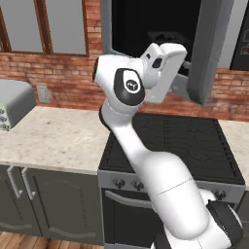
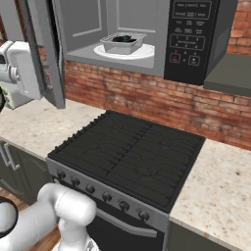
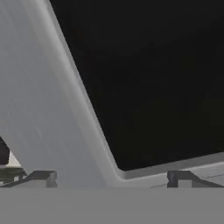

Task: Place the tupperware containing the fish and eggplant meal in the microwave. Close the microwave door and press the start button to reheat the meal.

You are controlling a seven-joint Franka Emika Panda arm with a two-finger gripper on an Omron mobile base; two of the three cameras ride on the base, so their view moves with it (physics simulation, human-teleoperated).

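End effector [image 3: 111, 177] spread wide, empty, close against microwave door [image 3: 144, 78], which hung ajar. Beyond: brick wall [image 2: 147, 98], black stove [image 2: 130, 157], speckled tabletop [image 2: 215, 186]. Tupperware [image 2: 122, 42] on turntable inside microwave [image 2: 147, 37], long axis across the cavity.

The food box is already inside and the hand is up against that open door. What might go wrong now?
The wide-apart fingers sit near the bottom corner of the grey-framed microwave door, so a push could slip off.

The pale translucent tupperware rests near the middle of the white round turntable, so a hard slam might jolt it.
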